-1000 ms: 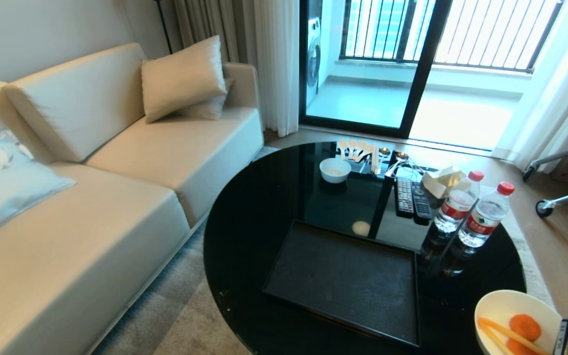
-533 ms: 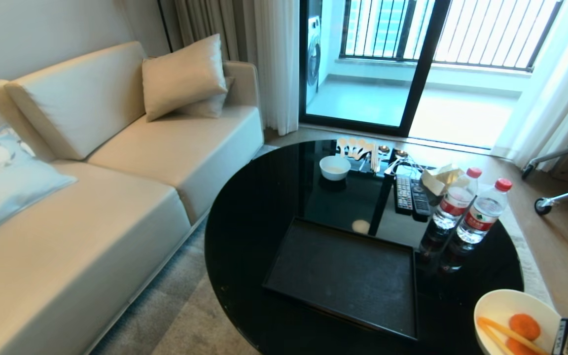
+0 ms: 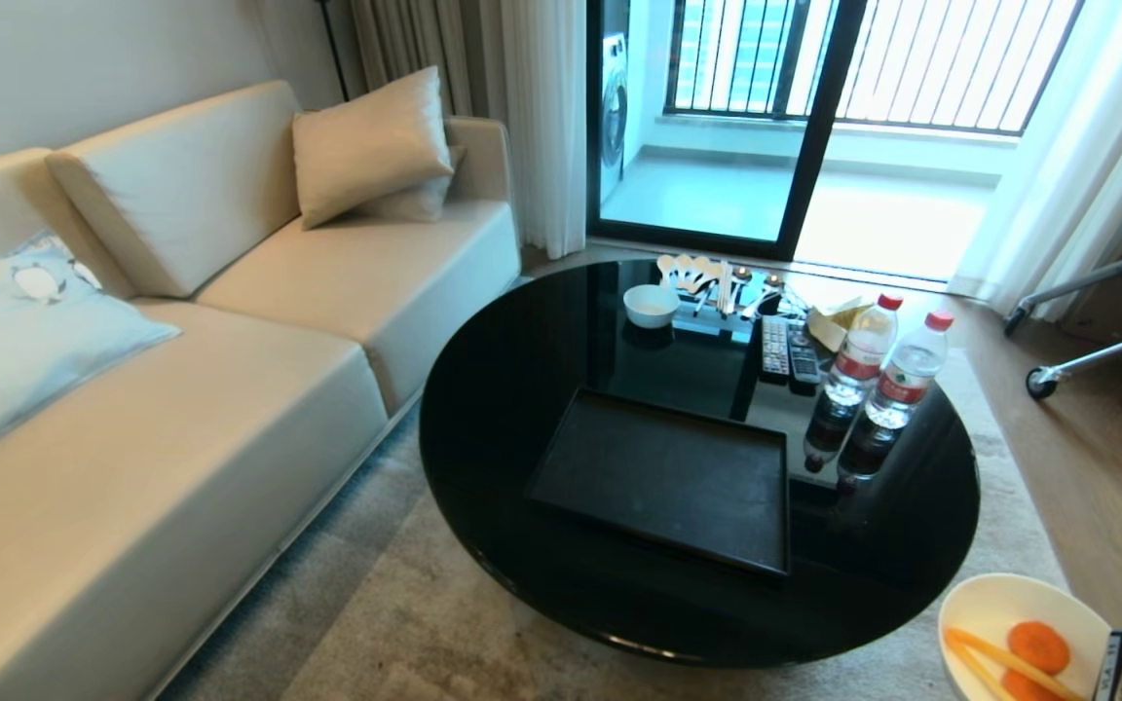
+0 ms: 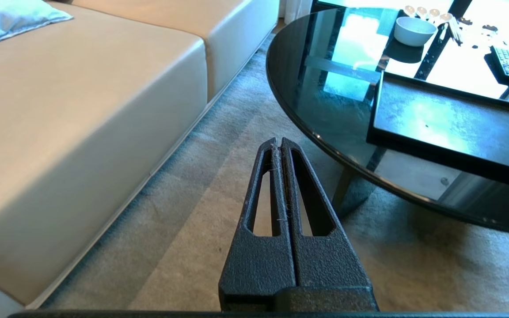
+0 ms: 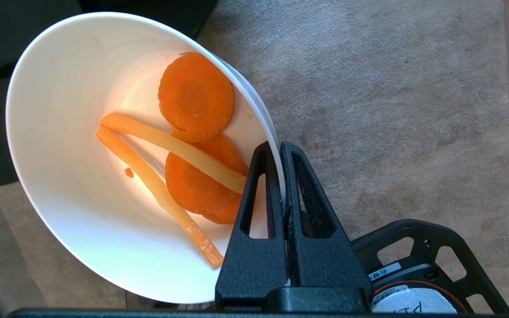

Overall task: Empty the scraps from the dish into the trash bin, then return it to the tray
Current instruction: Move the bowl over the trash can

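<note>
Round black glass counter (image 3: pixel 522 409) in a living room, beside a cream sofa (image 3: pixel 230 389).
The empty tray (image 3: pixel 663 477) lies on the counter with a small bowl (image 3: pixel 651 305), remotes (image 3: pixel 785 350) and two water bottles (image 3: pixel 882 365) beyond it. Off the counter's edge, over the grey rug (image 3: pixel 405 633), the right gripper (image 5: pixel 279 148) has its fingers clamped on the rim of the dish (image 5: pixel 82 176), scraps (image 5: pixel 192 145) inside. The left gripper (image 4: pixel 277 143) hangs over the rug, fingers together.

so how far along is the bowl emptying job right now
Done: the white bowl is off the black tray, pinched at its rim by the shut right gripper and held over the carpet. In hand: carrying it, with the carrot rounds and sticks inside. Left: reaching the trash bin, which no view shows, tipping them out, then returning the bowl to the tray. Left gripper is idle, shut.
</note>
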